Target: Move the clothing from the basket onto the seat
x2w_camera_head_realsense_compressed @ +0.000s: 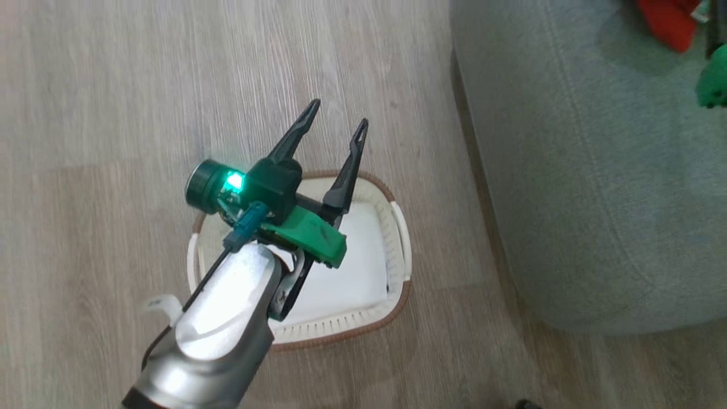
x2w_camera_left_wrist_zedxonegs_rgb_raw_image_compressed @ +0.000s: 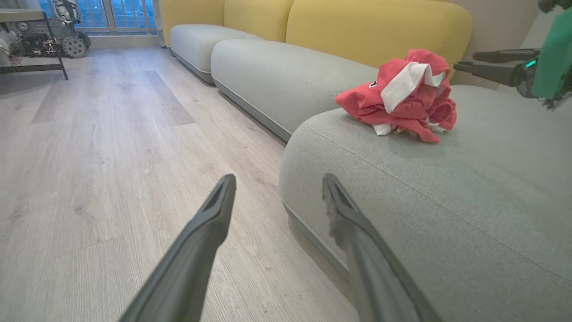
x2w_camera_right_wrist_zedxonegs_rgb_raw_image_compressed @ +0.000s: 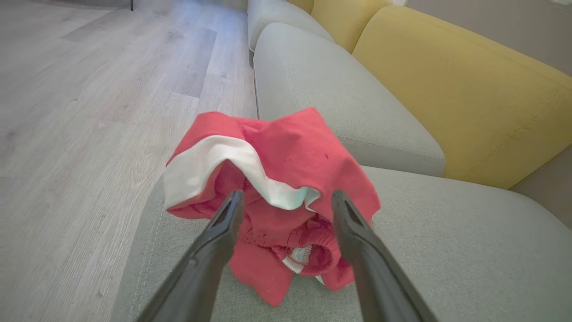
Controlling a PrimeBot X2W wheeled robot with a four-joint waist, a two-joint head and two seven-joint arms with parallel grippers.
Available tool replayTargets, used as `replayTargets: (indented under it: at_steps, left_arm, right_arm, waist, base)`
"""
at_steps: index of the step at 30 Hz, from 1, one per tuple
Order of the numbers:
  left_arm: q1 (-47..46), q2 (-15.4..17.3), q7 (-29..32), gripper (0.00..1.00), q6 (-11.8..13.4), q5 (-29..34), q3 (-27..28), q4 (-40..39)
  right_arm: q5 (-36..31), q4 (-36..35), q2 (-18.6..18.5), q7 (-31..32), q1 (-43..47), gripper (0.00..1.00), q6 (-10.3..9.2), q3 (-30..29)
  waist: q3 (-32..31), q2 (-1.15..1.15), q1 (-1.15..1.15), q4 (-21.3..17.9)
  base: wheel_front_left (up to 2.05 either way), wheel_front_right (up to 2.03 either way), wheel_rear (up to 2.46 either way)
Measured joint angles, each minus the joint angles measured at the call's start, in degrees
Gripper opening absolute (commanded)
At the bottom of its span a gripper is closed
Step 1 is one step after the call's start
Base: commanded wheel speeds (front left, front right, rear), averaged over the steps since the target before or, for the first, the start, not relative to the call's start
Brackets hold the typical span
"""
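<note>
Pale wood floor (x2w_camera_head_realsense_compressed: 113,85), yellow sofa backrests (x2w_camera_left_wrist_zedxonegs_rgb_raw_image_compressed: 380,27)

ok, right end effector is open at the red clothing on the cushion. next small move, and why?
Probably draw the right end effector straight back off the red clothing: its jaws stand open, the pile rests on the seat cushion, and what shows of the laundry basket floor looks bare.

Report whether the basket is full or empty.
Empty, as far as shows: the basket has a bare white floor in the head view, though the left pincer and forearm cover part.
</note>
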Motion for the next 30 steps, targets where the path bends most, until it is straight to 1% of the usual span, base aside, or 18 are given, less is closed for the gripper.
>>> replayTargets:
  at_steps: [4,8,9,10,12,14,15,20,24,30]
  left_arm:
    - [2.32,-0.38,0.0,1.0,0.48,-1.23,1.64,-0.01]
    - [5.88,-0.9,0.0,1.0,1.05,-2.54,3.59,-0.56]
    - [5.88,-0.9,0.0,1.0,1.05,-2.54,3.59,-0.56]
    - [7.89,-1.09,0.0,1.0,1.76,-3.08,4.68,-0.6]
    - [9.79,-1.05,0.0,1.0,2.12,-2.8,5.23,-0.55]
    - [11.55,-1.13,0.0,1.0,2.43,-2.85,5.91,-0.56]
    - [11.55,-1.13,0.0,1.0,2.43,-2.85,5.91,-0.56]
    - [15.4,-1.02,0.0,1.0,2.92,-2.9,8.96,-0.66]
    - [18.61,-0.56,0.0,1.0,3.52,-3.11,11.23,-0.85]
    - [23.15,0.41,0.01,1.0,5.22,-3.11,15.23,-2.27]
  right_arm:
    - [2.1,-2.08,-0.03,0.0,2.7,1.0,0.0,4.03]
    - [5.72,-5.11,-0.05,0.0,5.84,1.0,0.0,6.73]
    - [5.72,-5.11,-0.05,0.0,5.84,1.0,0.0,6.73]
    - [6.38,-7.01,-0.05,0.0,7.5,1.0,0.0,7.83]
    - [6.7,-9.23,0.26,0.0,9.45,1.0,0.0,7.64]
    - [7.14,-11.46,1.41,0.0,11.68,1.0,0.0,6.84]
    - [7.14,-11.46,1.41,0.0,11.68,1.0,0.0,6.84]
    - [6.97,-17.52,5.14,-0.01,18.68,1.0,0.0,3.8]
    - [5.39,-22.14,8.2,-0.01,24.35,1.0,0.0,0.94]
    - [2.6,-28.13,14.08,-0.01,33.18,1.0,0.0,-2.12]
  waist:
    - [-3.55,0.0,0.0,0.2]
    - [-7.24,0.0,0.0,1.02]
    - [-7.24,0.0,0.0,1.02]
    - [-9.05,0.0,0.0,1.54]
    - [-10.83,0.0,0.0,2.14]
    - [-12.5,0.0,0.0,2.8]
    - [-12.5,0.0,0.0,2.8]
    - [-15.97,0.0,0.0,4.73]
    - [-18.09,0.0,0.0,6.21]
    - [-20.18,0.0,0.0,7.86]
  base:
    - [0.0,0.0,0.0]
    - [0.0,0.0,0.0]
    - [0.0,0.0,0.0]
    - [0.0,0.0,0.0]
    - [0.0,0.0,0.0]
    - [0.0,0.0,0.0]
    - [0.0,0.0,0.0]
    - [0.0,0.0,0.0]
    - [0.0,0.0,0.0]
    - [0.0,0.0,0.0]
